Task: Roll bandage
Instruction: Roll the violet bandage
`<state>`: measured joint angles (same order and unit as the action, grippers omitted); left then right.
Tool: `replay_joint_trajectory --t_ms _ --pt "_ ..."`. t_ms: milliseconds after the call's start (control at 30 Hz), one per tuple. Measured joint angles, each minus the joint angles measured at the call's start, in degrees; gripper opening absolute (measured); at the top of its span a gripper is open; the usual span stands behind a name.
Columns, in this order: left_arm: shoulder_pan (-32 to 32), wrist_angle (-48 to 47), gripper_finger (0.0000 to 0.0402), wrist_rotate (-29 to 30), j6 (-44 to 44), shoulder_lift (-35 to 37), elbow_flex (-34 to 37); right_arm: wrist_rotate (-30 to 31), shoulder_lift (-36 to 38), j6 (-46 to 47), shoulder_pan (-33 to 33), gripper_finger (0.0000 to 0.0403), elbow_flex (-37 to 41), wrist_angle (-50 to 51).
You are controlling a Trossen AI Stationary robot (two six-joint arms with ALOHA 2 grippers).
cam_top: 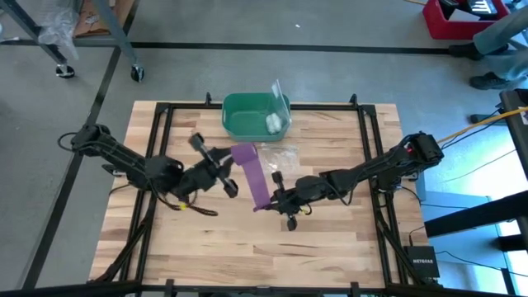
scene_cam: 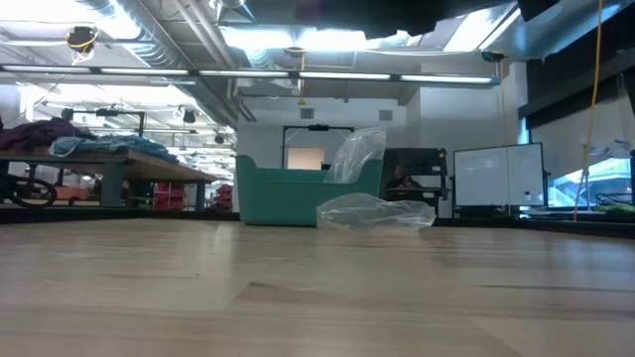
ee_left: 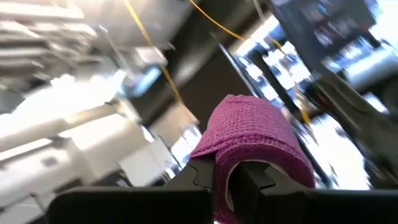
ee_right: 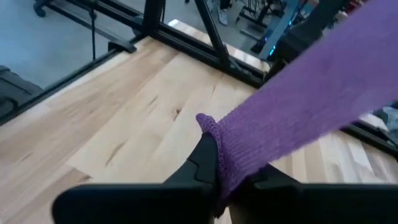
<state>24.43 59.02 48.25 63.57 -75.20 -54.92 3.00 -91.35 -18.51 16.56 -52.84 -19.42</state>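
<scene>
Left gripper [cam_top: 233, 162] sits just below and left of the green bin [cam_top: 247, 124], raised off the bench [cam_top: 346, 239]. Its jaws are clamped on the upper end of the purple bandage [cam_top: 256, 177]; my left wrist view shows the fabric [ee_left: 252, 143] wound over the fingertips in a thick roll of many turns.

From there the strip hangs taut and slanting, running down from the bin toward the middle of the bench, clear of the wood.

Right gripper [cam_top: 268, 200] is further below the bin, jaws pinched tight on the strip's lower end [ee_right: 273, 130].

A crumpled clear plastic bag [cam_top: 280, 153] lies just below the bin; a small white roll [cam_top: 273, 123] rests inside the bin.

Progress, as I judge it: late. Both ends secured, strip tensioned, rolling well along. Only a short length is still left to wind.
</scene>
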Motion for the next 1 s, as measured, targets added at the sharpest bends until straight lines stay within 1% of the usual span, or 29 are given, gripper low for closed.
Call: replay_joint_trajectory --t_ms 100,200,333,400,467,567,633,700,800,1000 --pt "1.37 9.21 0.0015 -0.03 8.86 0.00 -0.03 0.46 0.02 1.21 -0.07 0.0009 -0.02 1.85" --pt "2.53 10.00 0.0015 0.00 14.48 0.55 -0.07 1.50 0.02 2.23 -0.07 0.0009 -0.02 2.59" --pt "3.70 10.60 0.0015 -0.57 16.51 1.02 -0.40 1.64 -0.36 5.37 -0.33 0.0021 -0.06 4.20" --pt "4.21 7.32 0.0015 -0.67 14.68 1.50 -0.59 2.49 -0.59 6.54 -0.61 0.0024 -0.07 5.35" --pt "4.40 -0.54 0.0015 0.01 11.07 1.57 -0.63 2.57 -0.59 7.18 -0.97 0.0021 -0.07 5.62" --pt "4.35 -13.30 0.0015 -0.80 2.09 1.08 -0.63 2.50 -0.63 7.32 -1.64 0.0014 0.00 5.84" --pt "3.72 -18.64 0.0015 -2.99 -3.74 0.60 -0.28 2.60 -0.66 7.66 -1.71 0.0012 0.00 5.63" --pt "3.04 -20.08 0.0015 -3.64 -5.45 0.25 0.08 2.91 -0.66 7.78 -1.97 0.0014 0.00 5.62" --pt "2.59 -21.31 0.0015 -1.30 -6.77 0.07 0.13 2.94 -0.66 8.77 -1.97 0.0023 0.00 5.55" --pt "2.58 -22.85 0.0015 -1.14 -6.62 0.07 0.13 1.67 -0.66 13.83 -1.97 0.0045 0.00 2.69"
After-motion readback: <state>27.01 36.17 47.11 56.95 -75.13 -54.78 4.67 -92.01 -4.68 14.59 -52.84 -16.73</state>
